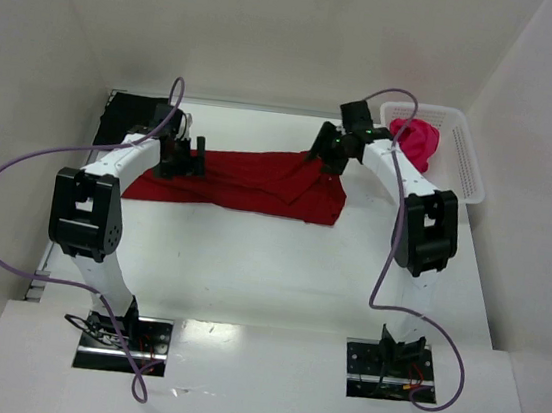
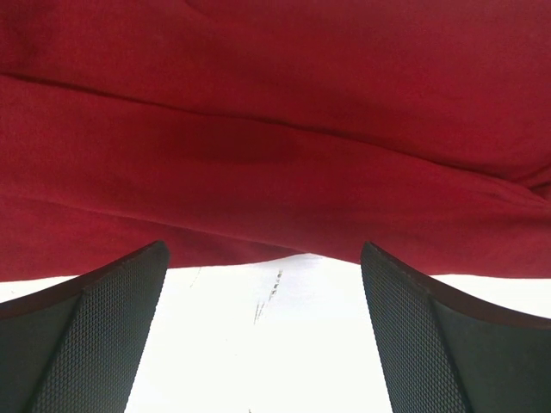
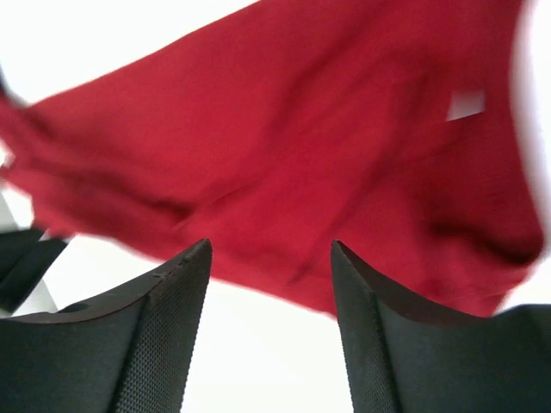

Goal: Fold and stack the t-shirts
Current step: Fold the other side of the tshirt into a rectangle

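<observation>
The dark crimson t-shirt lies in a long, partly folded strip across the back of the table. My left gripper is open and empty at its left end; in the left wrist view the gripper hovers at the cloth's edge with bare table between the fingers. My right gripper is open and empty over the shirt's right end; the right wrist view shows blurred red cloth just ahead. The magenta-pink t-shirt is bunched in the basket. The black t-shirt lies at the back left.
The white lattice basket stands at the back right against the wall. White walls close the table at the back and both sides. Purple cables loop from both arms. The table is white.
</observation>
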